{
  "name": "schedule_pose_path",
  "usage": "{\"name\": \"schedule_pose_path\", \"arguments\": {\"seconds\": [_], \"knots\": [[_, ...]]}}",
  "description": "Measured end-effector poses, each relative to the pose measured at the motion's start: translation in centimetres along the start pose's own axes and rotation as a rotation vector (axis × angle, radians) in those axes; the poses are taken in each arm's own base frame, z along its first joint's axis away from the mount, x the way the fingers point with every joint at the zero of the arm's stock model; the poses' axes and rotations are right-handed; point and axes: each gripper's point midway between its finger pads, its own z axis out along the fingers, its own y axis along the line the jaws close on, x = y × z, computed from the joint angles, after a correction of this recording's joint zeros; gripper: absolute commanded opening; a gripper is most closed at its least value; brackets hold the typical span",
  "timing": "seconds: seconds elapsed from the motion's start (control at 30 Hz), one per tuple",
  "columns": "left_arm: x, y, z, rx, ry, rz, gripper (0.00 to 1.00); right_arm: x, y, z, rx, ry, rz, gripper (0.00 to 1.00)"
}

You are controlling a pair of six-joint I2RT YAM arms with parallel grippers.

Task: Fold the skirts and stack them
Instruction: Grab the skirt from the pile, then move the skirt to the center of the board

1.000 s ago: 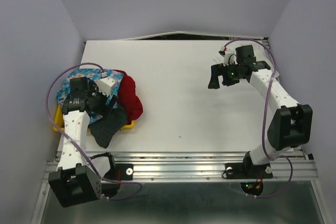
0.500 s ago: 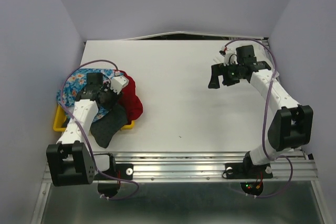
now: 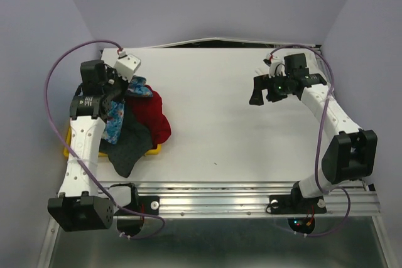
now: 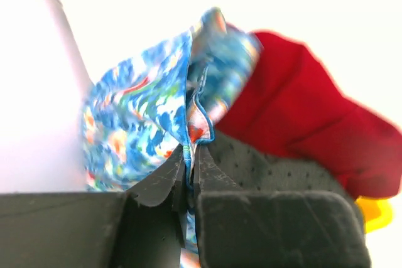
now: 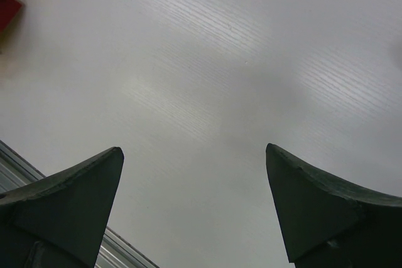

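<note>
The left gripper is closed on a fold of the blue flower-print skirt. Its two dark fingers are pressed almost together, with only the hemmed edge of cloth between them. In the top view this gripper is at the far left of the table, and the blue skirt hangs from it down toward the heap.

Just right of the blue cloth is the red skirt, bunched up. It lies against the dark grey dotted skirt, which sits nearer the wrist camera. From above, the red skirt is on the right side of the heap. The grey dotted skirt trails toward the near edge, over the rim of the yellow tray. A corner of the tray also shows under the red cloth in the left wrist view.

The right gripper has its fingers spread wide and holds nothing, with bare table below it. In the top view it hangs over the far right of the table, well apart from the skirts.
</note>
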Motion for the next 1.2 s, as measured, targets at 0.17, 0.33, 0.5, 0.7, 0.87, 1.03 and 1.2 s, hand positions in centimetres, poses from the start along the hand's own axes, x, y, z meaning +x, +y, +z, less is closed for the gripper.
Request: {"name": "schedule_pose_path", "arguments": {"seconds": [0.17,0.33,0.5,0.7,0.87,1.03,1.2], "knots": [[-9.1,1.2,-3.5,0.012,-0.21,-0.014,0.0,-0.2,0.1,0.0,-0.005,-0.008,0.001,1.0],[-16.4,-4.1,-4.1,0.201,-0.37,0.044,0.0,-0.2,0.2,0.0,-0.012,-0.009,0.008,1.0],[-17.3,-13.8,-2.4,0.477,-0.372,0.119,0.0,-0.1,0.2,-0.3,-0.021,-0.007,-0.005,0.99],[-14.0,-24.2,-0.5,0.783,-0.275,0.16,0.0,2.4,-0.9,-1.4,-0.022,0.017,-0.006,0.96],[-12.4,-28.3,-0.7,1.018,-0.27,0.206,0.0,5.5,-0.3,-1.1,-0.084,0.069,0.01,0.89],[-7.6,-31.4,-1.1,1.207,-0.165,0.329,0.0,8.0,1.0,-0.4,-0.174,0.109,0.041,0.79],[-7.0,-33.2,-2.1,1.293,-0.133,0.332,0.0,9.7,1.9,0.4,-0.241,0.127,0.086,0.78]]}}
